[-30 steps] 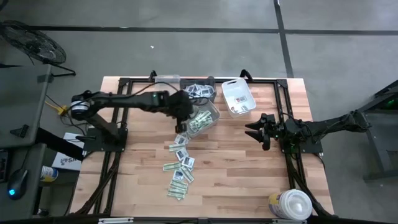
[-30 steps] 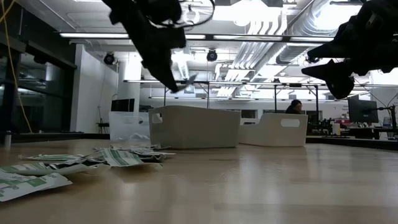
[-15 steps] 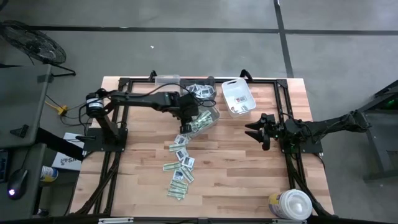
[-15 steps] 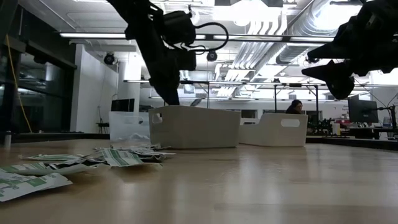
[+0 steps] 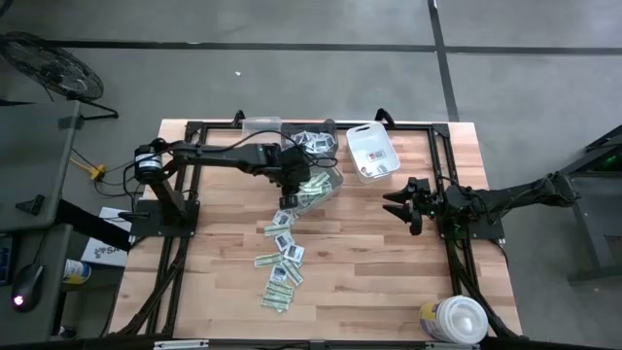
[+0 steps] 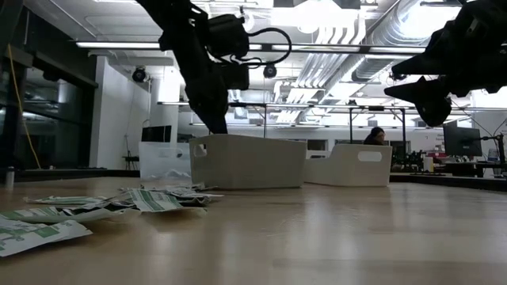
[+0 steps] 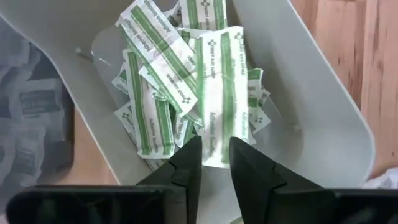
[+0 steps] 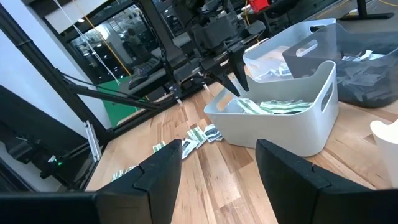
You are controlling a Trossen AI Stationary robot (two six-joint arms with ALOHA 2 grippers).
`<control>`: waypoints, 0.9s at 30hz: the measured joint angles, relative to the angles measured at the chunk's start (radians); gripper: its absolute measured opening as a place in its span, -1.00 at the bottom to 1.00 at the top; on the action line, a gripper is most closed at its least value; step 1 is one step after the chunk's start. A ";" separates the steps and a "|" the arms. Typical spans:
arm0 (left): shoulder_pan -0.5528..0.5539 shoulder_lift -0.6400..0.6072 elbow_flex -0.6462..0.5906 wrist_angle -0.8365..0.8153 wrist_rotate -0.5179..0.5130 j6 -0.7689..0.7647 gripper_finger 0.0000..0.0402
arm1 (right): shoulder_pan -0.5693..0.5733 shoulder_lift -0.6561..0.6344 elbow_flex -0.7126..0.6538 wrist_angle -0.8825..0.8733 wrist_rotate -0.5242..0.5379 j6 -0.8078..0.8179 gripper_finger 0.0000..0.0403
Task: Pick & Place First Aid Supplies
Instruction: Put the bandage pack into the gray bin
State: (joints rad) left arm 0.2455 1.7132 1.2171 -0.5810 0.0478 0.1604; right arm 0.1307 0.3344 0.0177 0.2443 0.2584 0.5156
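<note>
Hovering over the pale grey plastic bin (image 5: 321, 188), the left hand (image 7: 215, 163) is standing slightly parted, with the end of one narrow green-and-white strip packet (image 7: 216, 106) lying between its tips; whether it is gripping or letting go cannot be told. Inside that bin a heap of similar strips is lying. Sorting is judged partly done: many small flat sealed packets (image 5: 280, 258) are lying scattered on the wooden desk (image 5: 369, 262), trailing away from the bin toward the near edge. The right hand (image 5: 397, 206) is waiting well apart over the desk's right side, fingers spread and holding nothing.
</note>
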 joint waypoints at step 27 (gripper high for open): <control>-0.248 -0.130 -0.087 -0.380 -0.025 0.088 -0.56 | 0.000 0.000 0.000 0.000 0.000 0.000 -0.01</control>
State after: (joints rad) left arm -0.0030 1.5829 1.1297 -0.9610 0.0230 0.2486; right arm 0.1307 0.3341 0.0177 0.2443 0.2586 0.5156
